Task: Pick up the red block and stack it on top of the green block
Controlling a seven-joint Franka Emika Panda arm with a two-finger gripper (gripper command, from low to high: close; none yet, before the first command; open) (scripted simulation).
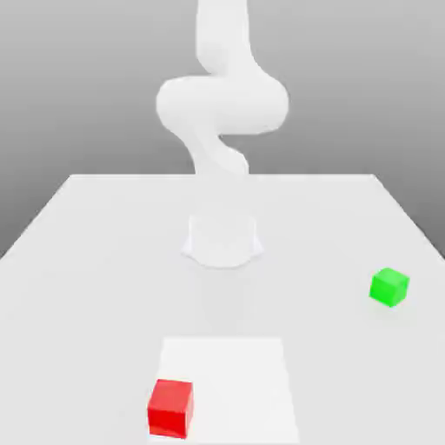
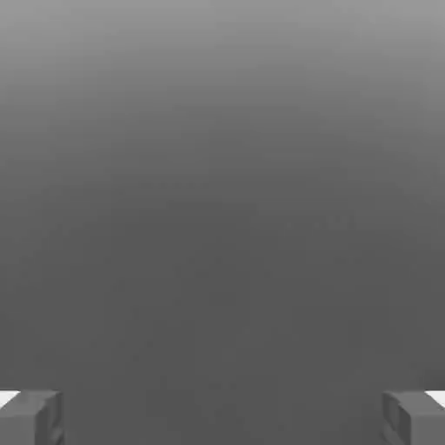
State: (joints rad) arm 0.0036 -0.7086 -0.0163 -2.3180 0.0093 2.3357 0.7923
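Starting the approach: my claw (image 2: 222, 417) is spread wide, holding nothing; next I must drop over the red block (image 1: 170, 408), well apart from the green block (image 1: 388, 287).

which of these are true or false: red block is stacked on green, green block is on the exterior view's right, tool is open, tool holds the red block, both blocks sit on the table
1. The red block is stacked on the green block: false, they lie well apart.
2. The green block is toward the exterior view's right: true.
3. The tool is open: true, fingers wide apart.
4. The tool holds the red block: false, nothing sits between its fingers.
5. Both blocks rest on the table: true.
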